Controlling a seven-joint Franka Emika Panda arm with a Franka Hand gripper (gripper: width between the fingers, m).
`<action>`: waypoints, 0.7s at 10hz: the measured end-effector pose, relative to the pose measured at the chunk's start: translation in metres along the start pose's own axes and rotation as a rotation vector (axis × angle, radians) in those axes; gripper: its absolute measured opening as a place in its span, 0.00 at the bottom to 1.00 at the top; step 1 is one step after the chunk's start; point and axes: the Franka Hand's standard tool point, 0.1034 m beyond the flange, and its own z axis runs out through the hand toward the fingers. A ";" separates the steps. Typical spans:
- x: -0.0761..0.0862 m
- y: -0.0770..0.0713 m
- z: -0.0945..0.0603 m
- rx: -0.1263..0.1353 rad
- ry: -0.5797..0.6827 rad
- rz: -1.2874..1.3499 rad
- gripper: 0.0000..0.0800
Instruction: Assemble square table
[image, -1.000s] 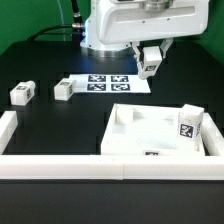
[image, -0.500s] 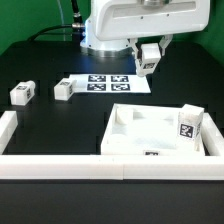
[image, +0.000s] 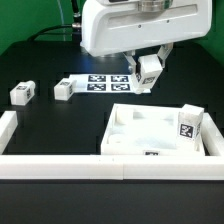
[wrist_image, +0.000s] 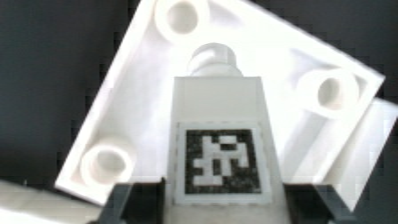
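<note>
As we read the exterior view from its left, we first meet the border wall (image: 60, 165). It starts at that edge and runs along the near side of the tabletop (image: 150, 137).

The far-left leg (image: 22, 94) lies on the black table (image: 60, 125), well apart from the tabletop on the exterior view's left of it. The second leg (image: 64, 90) lies near the first, closer to the tabletop but not touching it. Next comes the marker board (image: 105, 82), flat on the table beyond the tabletop's far-left corner.

Above the marker board's end nearest the tabletop hangs the gripper (image: 150, 68). It is in the air beyond the tabletop's far rim, with its jaws clamped on the held leg (wrist_image: 217, 120). In the wrist view we see the dark fingers (wrist_image: 125, 203) pressing on either side of this leg, whose tag faces the camera. Behind the leg lies the white tabletop with three of its round sockets (wrist_image: 338, 85) showing. The held leg hangs tilted and clear of the tabletop.

Last, the corner leg (image: 190, 122) stands upright in the tabletop's corner on the exterior view's right, its tag turned toward us.
</note>
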 end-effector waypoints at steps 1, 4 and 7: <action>0.006 0.003 -0.005 -0.003 0.010 -0.022 0.36; 0.011 0.006 -0.003 -0.018 0.049 -0.020 0.36; 0.018 0.027 0.002 -0.050 0.283 0.029 0.36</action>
